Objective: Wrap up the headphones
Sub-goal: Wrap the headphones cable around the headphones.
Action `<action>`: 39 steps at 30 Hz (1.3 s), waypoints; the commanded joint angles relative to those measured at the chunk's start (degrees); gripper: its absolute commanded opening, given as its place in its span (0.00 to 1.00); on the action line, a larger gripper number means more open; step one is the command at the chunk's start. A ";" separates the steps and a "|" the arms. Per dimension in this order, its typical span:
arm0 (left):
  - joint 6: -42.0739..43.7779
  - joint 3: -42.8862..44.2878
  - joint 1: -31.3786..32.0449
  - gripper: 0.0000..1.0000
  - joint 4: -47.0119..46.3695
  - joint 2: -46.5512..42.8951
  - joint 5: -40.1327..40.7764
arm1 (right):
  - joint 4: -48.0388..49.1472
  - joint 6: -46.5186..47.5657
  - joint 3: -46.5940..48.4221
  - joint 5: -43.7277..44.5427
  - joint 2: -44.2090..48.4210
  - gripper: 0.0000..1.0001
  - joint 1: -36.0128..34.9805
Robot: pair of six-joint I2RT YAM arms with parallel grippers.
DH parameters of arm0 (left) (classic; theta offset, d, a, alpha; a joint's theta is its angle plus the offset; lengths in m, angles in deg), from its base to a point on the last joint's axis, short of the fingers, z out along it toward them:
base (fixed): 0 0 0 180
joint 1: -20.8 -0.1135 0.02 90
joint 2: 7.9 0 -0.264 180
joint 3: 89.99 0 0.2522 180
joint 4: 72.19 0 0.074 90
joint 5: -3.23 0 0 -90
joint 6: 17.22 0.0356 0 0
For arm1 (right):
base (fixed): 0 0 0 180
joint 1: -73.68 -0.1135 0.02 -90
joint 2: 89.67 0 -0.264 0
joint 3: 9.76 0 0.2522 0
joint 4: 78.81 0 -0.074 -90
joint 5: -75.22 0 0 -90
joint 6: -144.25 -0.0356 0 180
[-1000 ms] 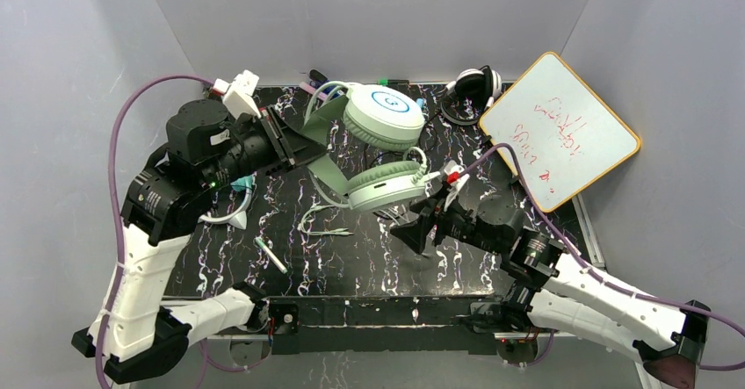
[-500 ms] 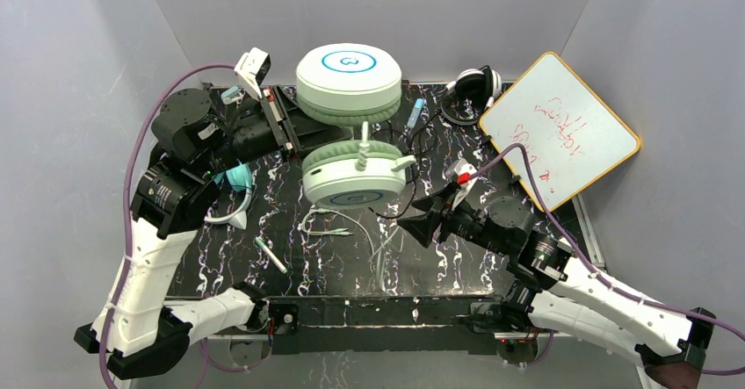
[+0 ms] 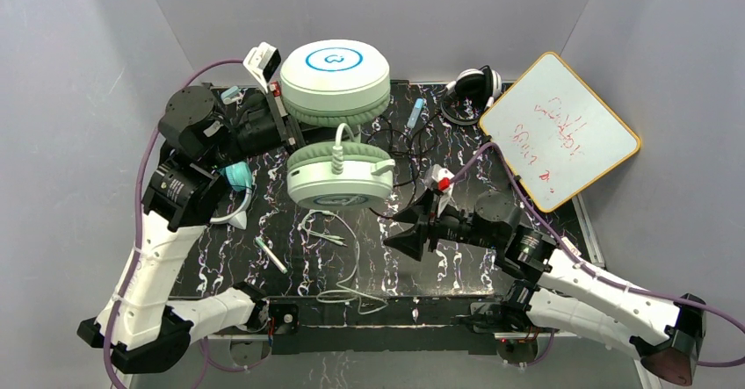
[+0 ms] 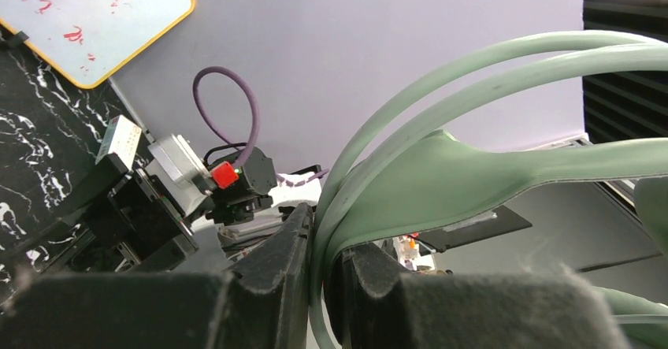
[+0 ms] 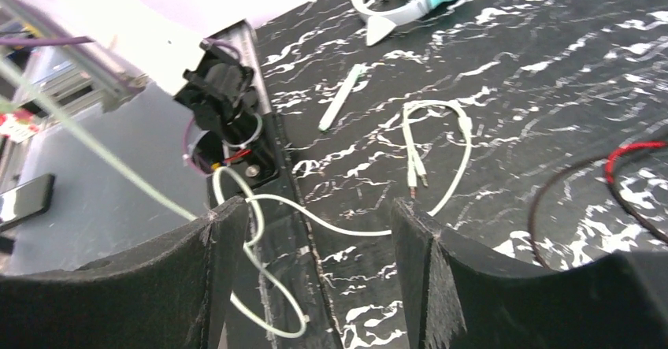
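Compared with one second ago, the left arm has turned and lifted the mint-green headphones (image 3: 334, 73). Only the upper cup shows its flat round face to the top camera; the lower cup, below it, is tilted. The pale cable (image 3: 356, 266) now hangs from the lower cup, runs down over the table (image 3: 457, 270), and lies in a loose loop at the near edge. The right gripper (image 3: 404, 231) has come to the left, closer to this cable.

The left gripper (image 4: 323, 231) is clamped on the green headband, with the double rails pressed between its fingers. The right gripper (image 5: 315, 215) stands with its jaws apart and nothing between them; the cable (image 5: 346, 223) lies beyond them.

I judge that the cable is now free and stretched out, so the right arm could catch it and begin winding. No turn around the headset is made yet.

The headset is held in the air over the far left part of the table. The teal headphones (image 3: 235, 178) lie below the left arm, and the black-and-white headphones (image 3: 473, 86) at the far edge, beside the whiteboard (image 3: 562, 130).
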 commanded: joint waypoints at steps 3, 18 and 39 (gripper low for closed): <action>0.82 -1.36 0.11 0.00 0.73 -0.69 0.74 | 9.45 -0.36 0.15 -14.08 -1.97 0.78 -0.16; 3.35 -3.33 0.11 0.00 5.16 -1.00 4.46 | 23.36 -4.11 4.17 -19.39 -16.85 0.85 -0.27; 5.03 -1.71 0.11 0.00 6.75 1.49 5.87 | 40.60 -4.71 -0.32 -4.30 -31.42 0.79 -14.03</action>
